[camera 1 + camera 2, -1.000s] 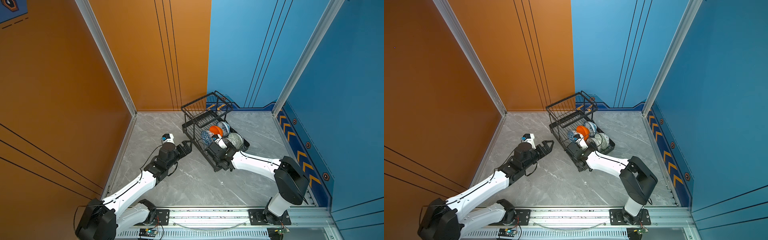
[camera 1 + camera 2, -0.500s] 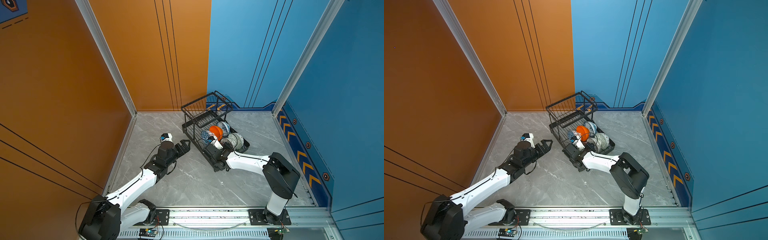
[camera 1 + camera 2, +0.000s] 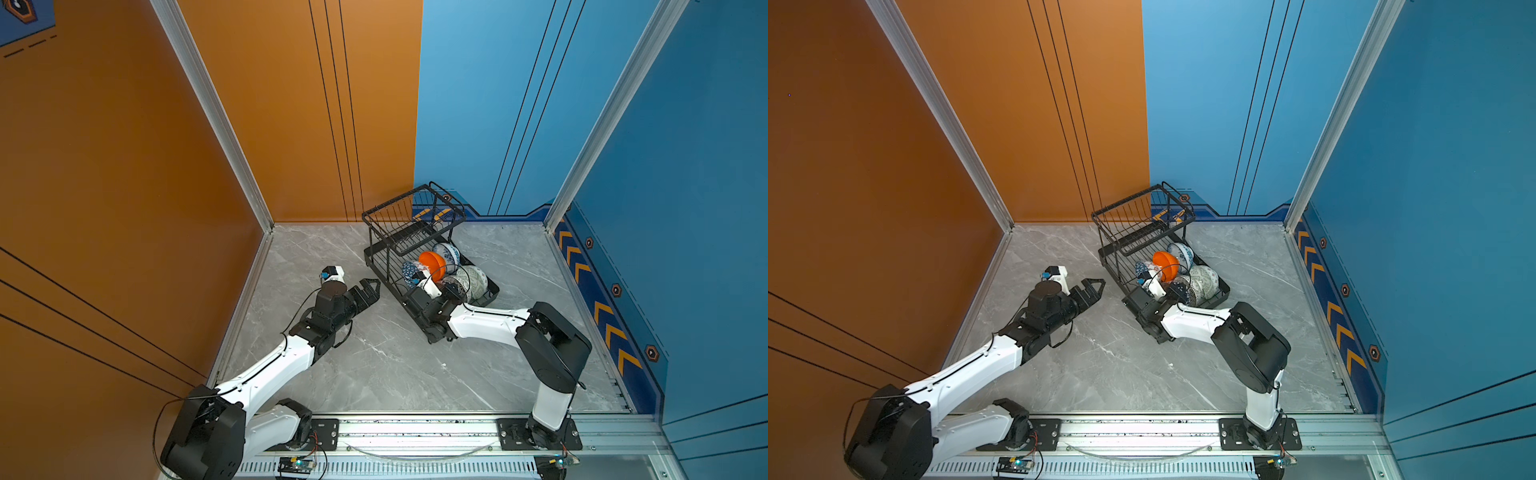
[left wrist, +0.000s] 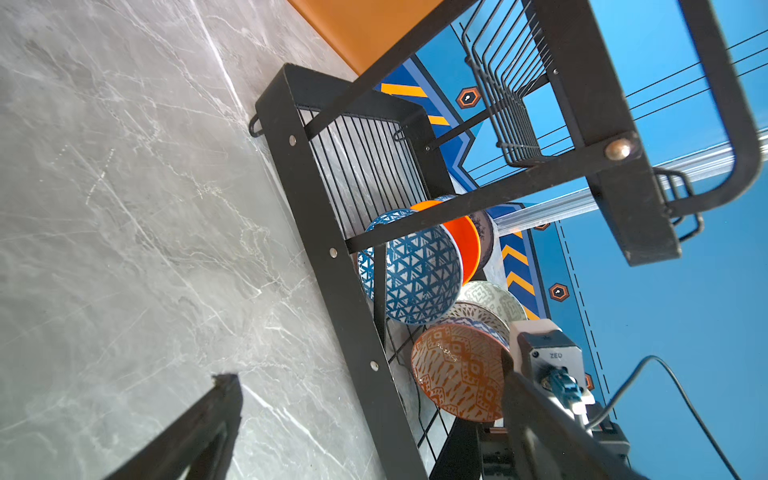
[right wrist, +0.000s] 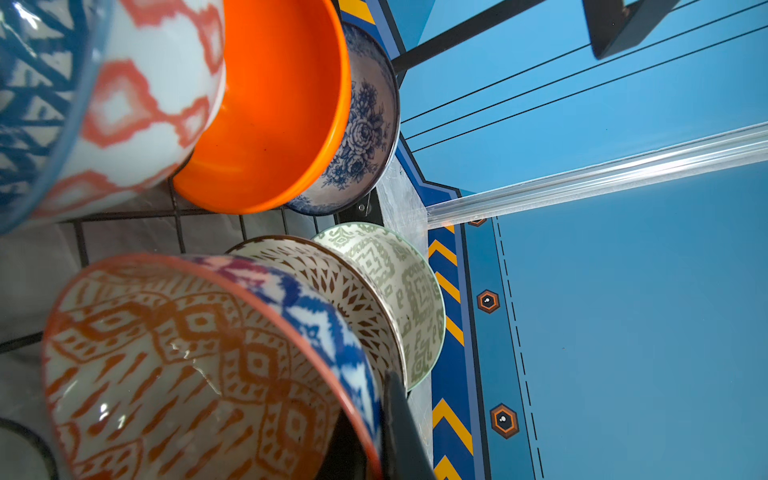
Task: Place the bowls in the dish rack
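- Right gripper (image 5: 376,432): clamped on the rim of the red-orange patterned bowl (image 5: 187,365), one finger inside the rim and one outside
- That bowl stands on edge in the lower tier of the dish rack (image 3: 376,259), at the end nearest the robot, and leans back on the white lattice bowl (image 5: 332,291)
- The pale green bowl (image 5: 415,299) is behind that; the second row holds the blue triangle bowl (image 4: 419,282), the plain orange bowl (image 3: 432,262) and the floral bowl (image 5: 365,124)
- All six bowls are in the rack, none on the table
- Key relation: the held bowl lies straight ahead of the right gripper, its mouth facing back toward the wrist, so the way out looks to be back across the rack's long side, toward the left and the robot
- Likely next: let go, then pull straight back; dragging the rim could tip the row
- Left gripper (image 3: 368,291): jaws wide, holding nothing, over bare table just left of the rack and farther from the bowl than the right
- Since a second ago: the right elbow has swung in toward the middle while the grip stayed at the bowl; the left gripper has hardly shifted
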Robot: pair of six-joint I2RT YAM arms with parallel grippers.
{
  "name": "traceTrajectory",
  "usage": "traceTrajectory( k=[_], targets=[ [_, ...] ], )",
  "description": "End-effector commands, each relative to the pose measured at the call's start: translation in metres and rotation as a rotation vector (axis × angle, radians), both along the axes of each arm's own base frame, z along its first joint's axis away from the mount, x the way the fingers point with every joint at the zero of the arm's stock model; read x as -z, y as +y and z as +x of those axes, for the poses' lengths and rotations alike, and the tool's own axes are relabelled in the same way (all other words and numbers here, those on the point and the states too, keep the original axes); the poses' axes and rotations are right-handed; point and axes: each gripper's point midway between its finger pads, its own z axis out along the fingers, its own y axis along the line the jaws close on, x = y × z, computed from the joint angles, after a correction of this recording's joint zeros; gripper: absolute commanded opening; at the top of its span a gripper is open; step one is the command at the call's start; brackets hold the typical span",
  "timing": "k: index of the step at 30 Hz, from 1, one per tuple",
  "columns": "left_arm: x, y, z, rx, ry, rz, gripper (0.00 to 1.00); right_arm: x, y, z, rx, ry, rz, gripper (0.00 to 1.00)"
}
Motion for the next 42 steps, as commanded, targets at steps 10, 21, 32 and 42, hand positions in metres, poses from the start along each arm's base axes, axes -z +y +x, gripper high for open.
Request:
traceTrajectory(
  k=[10,21,32,42],
  targets=[
    [-0.003,0.0,0.004,0.012,-0.009,-0.005,0.98,0.006,0.001,-0.006,0.01,-0.037,-0.078,0.0],
    [-0.003,0.0,0.002,0.014,-0.01,-0.006,0.98,0.02,0.002,-0.017,-0.002,-0.002,-0.065,0.0],
    [-0.004,-0.001,0.002,0.017,-0.011,-0.007,0.98,0.03,0.0,-0.028,0.009,0.056,0.008,0.0],
    [-0.005,-0.002,0.0,0.021,-0.015,-0.009,0.98,0.018,-0.01,-0.028,0.061,0.079,0.095,0.03]
  ],
)
